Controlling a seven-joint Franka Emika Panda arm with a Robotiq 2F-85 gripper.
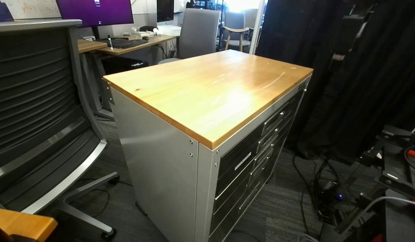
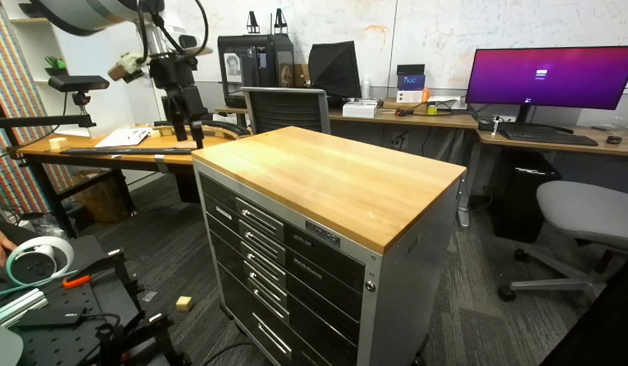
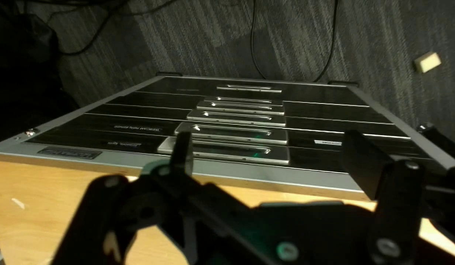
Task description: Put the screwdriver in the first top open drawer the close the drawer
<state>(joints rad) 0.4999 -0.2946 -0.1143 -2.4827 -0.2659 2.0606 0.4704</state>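
The top drawer of the grey cabinet is shut, its dark front flush with the drawers below it; it shows in both exterior views (image 1: 242,145) (image 2: 258,216) and in the wrist view (image 3: 312,158). The screwdriver does not show in any view; the wooden cabinet top (image 1: 194,84) (image 2: 329,175) has no tool on it. My gripper (image 2: 189,140) hangs beside the cabinet's left corner in an exterior view, pointing down. In the wrist view my gripper (image 3: 268,136) is open, fingers wide apart with nothing between them, and the drawer handles show beyond it.
Lower drawers (image 2: 265,277) are shut too. A mesh chair (image 1: 42,101) and a grey chair (image 2: 588,213) stand near the cabinet. An orange-topped table (image 2: 176,159) stands behind the gripper. A yellow block (image 2: 184,303) and cables lie on the floor. A black curtain (image 1: 311,84) hangs nearby.
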